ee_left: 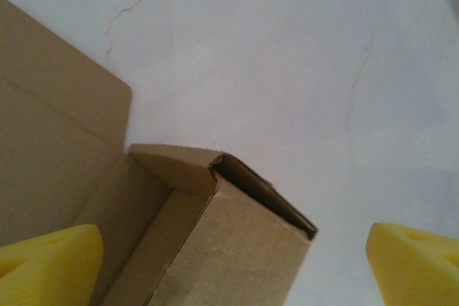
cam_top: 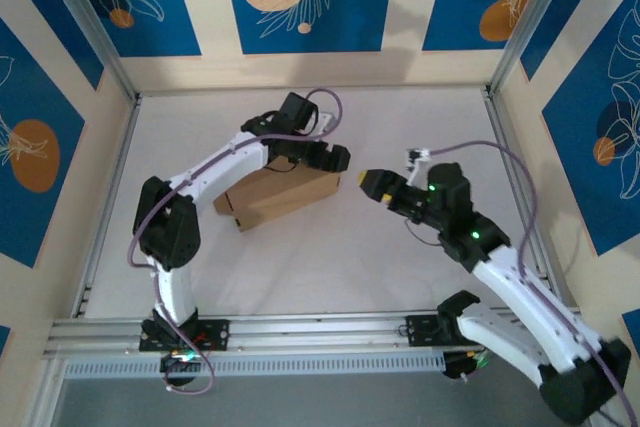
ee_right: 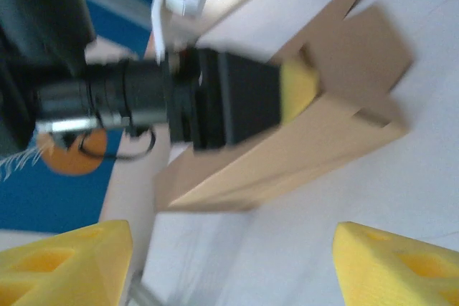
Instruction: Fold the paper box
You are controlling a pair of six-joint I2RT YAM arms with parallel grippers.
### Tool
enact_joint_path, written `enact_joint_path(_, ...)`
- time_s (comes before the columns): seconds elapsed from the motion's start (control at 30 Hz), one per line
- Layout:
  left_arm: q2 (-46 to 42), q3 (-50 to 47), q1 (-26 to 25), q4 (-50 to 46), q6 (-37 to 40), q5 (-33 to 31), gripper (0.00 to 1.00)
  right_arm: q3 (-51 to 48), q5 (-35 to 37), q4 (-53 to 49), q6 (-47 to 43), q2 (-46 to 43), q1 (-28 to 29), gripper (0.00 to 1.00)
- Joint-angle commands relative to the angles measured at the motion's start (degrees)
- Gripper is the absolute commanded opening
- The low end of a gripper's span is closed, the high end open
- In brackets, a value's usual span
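The paper box [cam_top: 285,197] is brown cardboard, partly formed, and lies on the white table under my left arm. In the left wrist view one raised end wall and its corner [ee_left: 237,249] stand between my yellow fingers [ee_left: 50,263], and a flap [ee_left: 50,84] rises at the left. My left gripper [cam_top: 338,159] hangs open over the box's right end, and nothing shows it touching the card. To the right of the box my right gripper [cam_top: 372,182] is open and empty. It faces the long side of the box [ee_right: 301,155] and the left gripper's black body [ee_right: 215,98].
Bare white tabletop [cam_top: 330,257] lies in front of the box and between the two arms. Metal frame rails [cam_top: 110,207] and blue patterned walls close in the table on three sides. Purple cables [cam_top: 335,107] loop off the left arm.
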Motion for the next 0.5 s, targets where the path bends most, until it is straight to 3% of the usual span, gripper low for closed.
enact_joint_path(0.0, -5.67, -7.23, -5.31, 0.99, 8.99, -11.39, 0.92, 0.04, 8.21, -12.04, -5.1, -5.78, -3.16, 0.73)
enact_joint_path(0.13, -10.93, -18.77, -13.67, 9.84, 11.69, -20.5, 0.86, 1.13, 6.93, -14.03, -7.44, -6.84, -5.78, 0.72)
enact_joint_path(0.33, -15.78, -35.23, -31.09, 25.6, 22.11, -42.66, 0.84, 0.49, 7.45, -14.11, -9.05, -7.07, -5.68, 0.72)
enact_joint_path(0.47, -18.07, -41.78, -35.76, 33.36, 24.91, -47.94, 0.82, 0.58, 6.46, -13.42, -9.75, -6.66, -5.33, 0.72)
